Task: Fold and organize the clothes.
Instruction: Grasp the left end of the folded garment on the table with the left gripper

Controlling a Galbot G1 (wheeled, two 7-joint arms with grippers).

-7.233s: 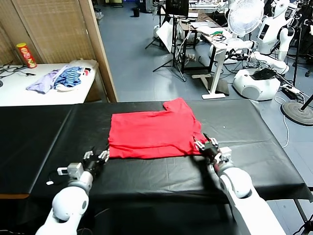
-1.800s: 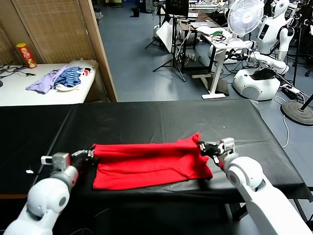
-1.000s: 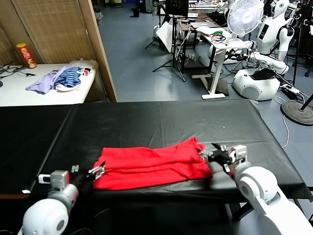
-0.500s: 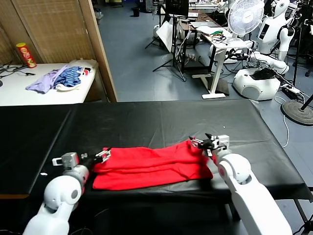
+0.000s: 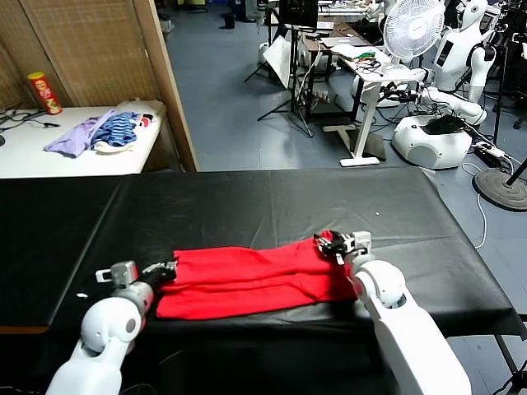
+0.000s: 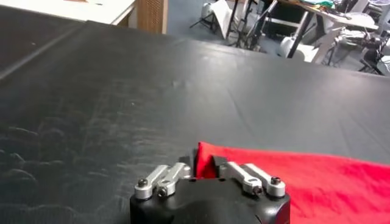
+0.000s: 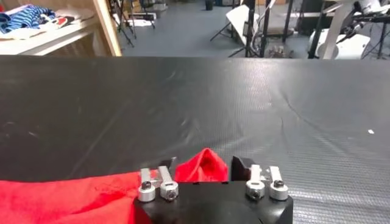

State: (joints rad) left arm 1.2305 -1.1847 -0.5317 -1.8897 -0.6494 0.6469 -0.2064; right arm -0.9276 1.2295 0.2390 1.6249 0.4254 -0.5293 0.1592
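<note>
Once both have clamped the bright red cotton T-shirt (image 5: 251, 276) lying folded on the black bench (image 5: 247, 206), your left hand (image 5: 167, 268) and right hand (image 5: 333, 243), spread a second ago, can start the next fold.

- T-shirt (image 5: 247, 276): bright red, plain, no print showing; lower centre of head view.
- Table cover (image 5: 247, 206): black, matte.
- Side table (image 5: 49, 152), upper left: white top.
- Garments there: one lavender (image 5: 76, 136), one blue-striped (image 5: 119, 130).
- Can (image 5: 44, 92), upper left: red w/ yellow lid.
- Robot arms: white shells; gripper (image 5: 169, 268) & gripper (image 5: 333, 244) black/silver.
- Fan (image 5: 413, 27), upper right: white.
</note>
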